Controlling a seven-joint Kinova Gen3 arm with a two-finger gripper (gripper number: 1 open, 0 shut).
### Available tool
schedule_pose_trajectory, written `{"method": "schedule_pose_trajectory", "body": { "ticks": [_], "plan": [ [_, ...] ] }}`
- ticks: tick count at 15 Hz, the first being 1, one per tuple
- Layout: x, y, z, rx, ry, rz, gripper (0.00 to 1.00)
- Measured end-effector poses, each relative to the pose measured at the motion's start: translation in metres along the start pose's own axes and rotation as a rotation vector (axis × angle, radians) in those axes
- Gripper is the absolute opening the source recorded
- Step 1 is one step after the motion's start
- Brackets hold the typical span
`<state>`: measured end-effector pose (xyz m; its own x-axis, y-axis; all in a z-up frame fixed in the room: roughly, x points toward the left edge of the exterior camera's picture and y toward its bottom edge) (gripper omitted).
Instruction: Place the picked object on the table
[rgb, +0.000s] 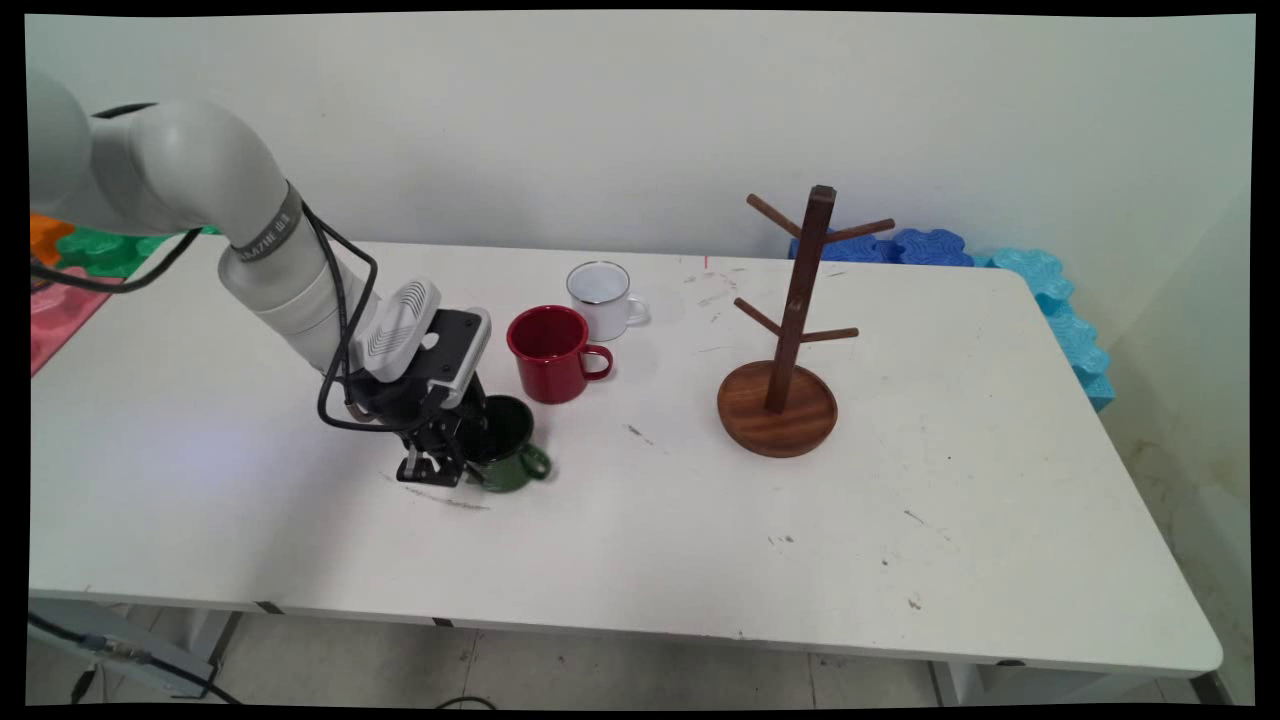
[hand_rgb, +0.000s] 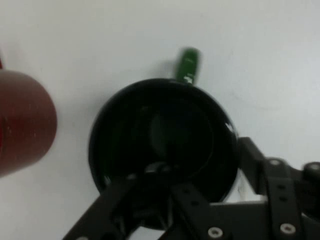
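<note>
A dark green mug (rgb: 512, 462) stands on the white table (rgb: 700, 540), its handle (hand_rgb: 188, 65) pointing away from the hand. My gripper (rgb: 448, 462) is lowered over the mug's left side and straddles its rim (hand_rgb: 200, 160). One finger (hand_rgb: 152, 170) reaches into the dark inside of the mug and the other finger (hand_rgb: 246, 149) sits outside its wall. The jaws look open, with a wide gap between them. The mug rests on the table.
A red mug (rgb: 550, 352) stands just behind and right of the green one, also seen as the red mug (hand_rgb: 22, 120) at the hand view's left edge. A white enamel mug (rgb: 600, 298) is behind it. A wooden mug tree (rgb: 795, 330) stands to the right.
</note>
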<state>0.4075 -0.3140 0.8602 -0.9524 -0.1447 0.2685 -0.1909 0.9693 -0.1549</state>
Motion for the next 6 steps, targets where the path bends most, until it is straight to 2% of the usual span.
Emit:
{"method": "schedule_pose_trajectory", "body": {
  "ticks": [6],
  "plan": [
    [0.0034,0.0009,0.0012,-0.003,0.009,0.008,1.0]
  ]
}}
